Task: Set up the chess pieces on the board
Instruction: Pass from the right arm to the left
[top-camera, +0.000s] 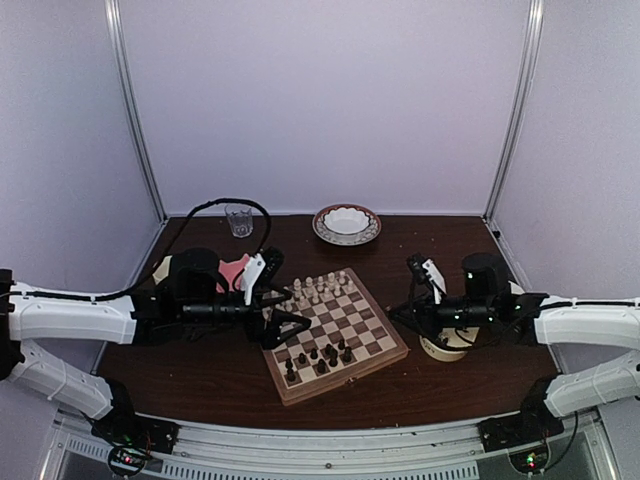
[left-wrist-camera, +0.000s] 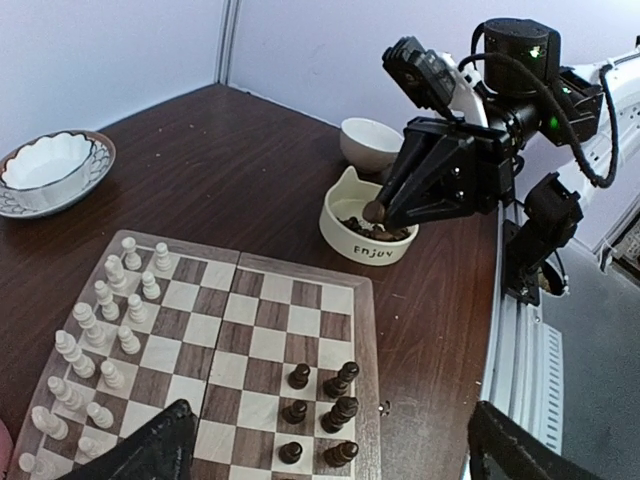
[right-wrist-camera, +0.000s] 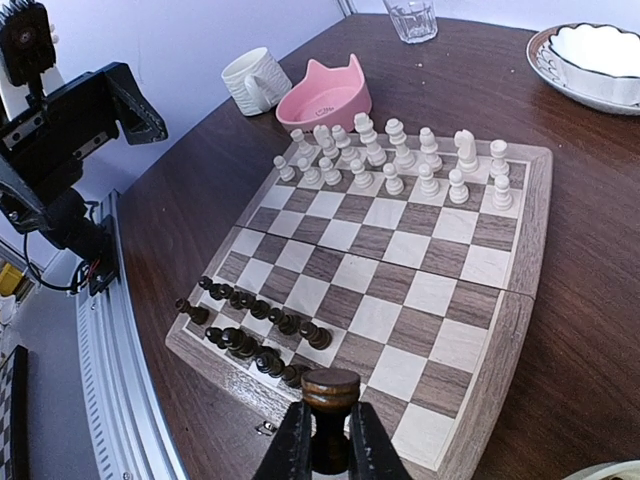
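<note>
Placing step: right claw (right-wrist-camera: 330, 440) clamped on a dark piece (right-wrist-camera: 331, 385) over the cream bowl (left-wrist-camera: 350, 238), 3 o'clock of the board (right-wrist-camera: 520, 330)
The left claw (top-camera: 295, 318) hangs wide apart at 9. Next, I reckon: carry it to the dark bunch (right-wrist-camera: 255, 330) at 6, set it upright

Pale lilac walls (top-camera: 330, 100), metal corner posts (top-camera: 135, 110) (two), dark brown tabletop (top-camera: 200, 375)

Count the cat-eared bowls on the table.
2. Pink cat-eared ceramic bowl on the table left of the checked wooden chessboard, beside a white mug; cream cat-eared ceramic bowl right of the board. None appears hidden.
</note>
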